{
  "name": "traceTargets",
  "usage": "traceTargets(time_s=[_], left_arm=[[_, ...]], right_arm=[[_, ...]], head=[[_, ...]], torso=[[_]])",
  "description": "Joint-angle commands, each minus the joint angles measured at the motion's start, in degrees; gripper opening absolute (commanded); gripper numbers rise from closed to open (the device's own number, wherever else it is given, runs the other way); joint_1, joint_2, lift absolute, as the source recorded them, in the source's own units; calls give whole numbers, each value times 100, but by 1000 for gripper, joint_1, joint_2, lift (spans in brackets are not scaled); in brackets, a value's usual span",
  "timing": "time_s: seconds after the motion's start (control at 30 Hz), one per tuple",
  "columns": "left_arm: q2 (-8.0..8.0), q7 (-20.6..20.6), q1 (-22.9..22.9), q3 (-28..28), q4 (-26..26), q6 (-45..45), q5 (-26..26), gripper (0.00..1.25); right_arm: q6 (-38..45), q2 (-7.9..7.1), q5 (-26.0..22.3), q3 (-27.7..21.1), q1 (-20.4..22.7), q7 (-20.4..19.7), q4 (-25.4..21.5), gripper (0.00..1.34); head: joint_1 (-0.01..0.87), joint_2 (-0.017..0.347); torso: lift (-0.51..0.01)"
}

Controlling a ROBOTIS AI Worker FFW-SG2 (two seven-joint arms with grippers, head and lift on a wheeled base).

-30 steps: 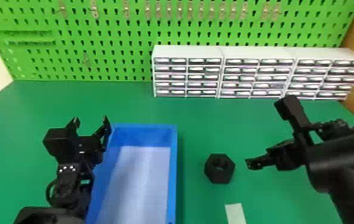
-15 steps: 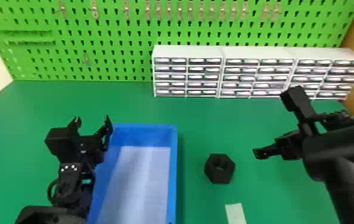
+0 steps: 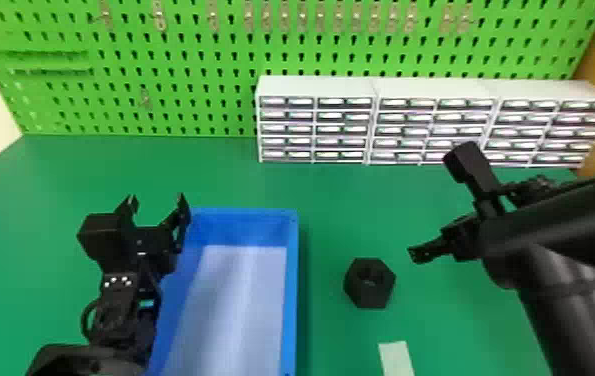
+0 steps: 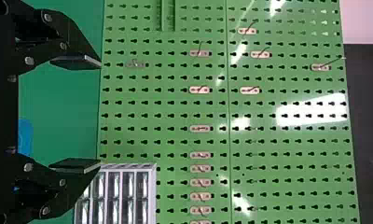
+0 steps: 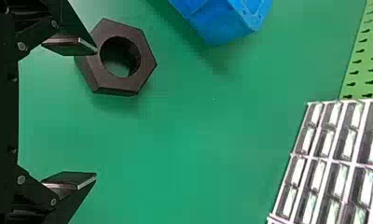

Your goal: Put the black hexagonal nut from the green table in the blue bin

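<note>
The right black two-fingered gripper (image 5: 96, 114) stands open near the black hexagonal nut (image 3: 370, 283), probably to straddle it. The nut lies flat on the green counter (image 3: 341, 200), with room before the right rim of the blue rectangular bin (image 3: 291, 300) (the left black gripper (image 3: 157, 196), also open, is parked opposite).

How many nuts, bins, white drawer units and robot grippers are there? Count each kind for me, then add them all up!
Black nut: 1
Blue bin: 1
White drawer units: 3
Left gripper and right gripper: 2
Total: 7
</note>
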Motion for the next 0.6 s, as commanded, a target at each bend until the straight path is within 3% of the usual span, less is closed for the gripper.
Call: traceTargets(time_s=[0.0,0.13,0.4,0.57], left_arm=[[0,0,-13,-15,14,0,0,750],[0,0,-31,-33,31,0,0,750],[0,0,-40,-50,49,0,0,750],[0,0,-48,-59,58,0,-9,750]], right_arm=[[-128,30,-10,86,-111,-8,265,1011],[-304,57,-36,157,-234,-52,581,1011],[-568,136,-1056,157,-339,-1062,976,1011],[-629,162,-1328,218,-392,-1423,1143,1011]], head=[[657,57],[657,57],[657,57],[657,57]], torso=[[-95],[-95],[-95],[-95]])
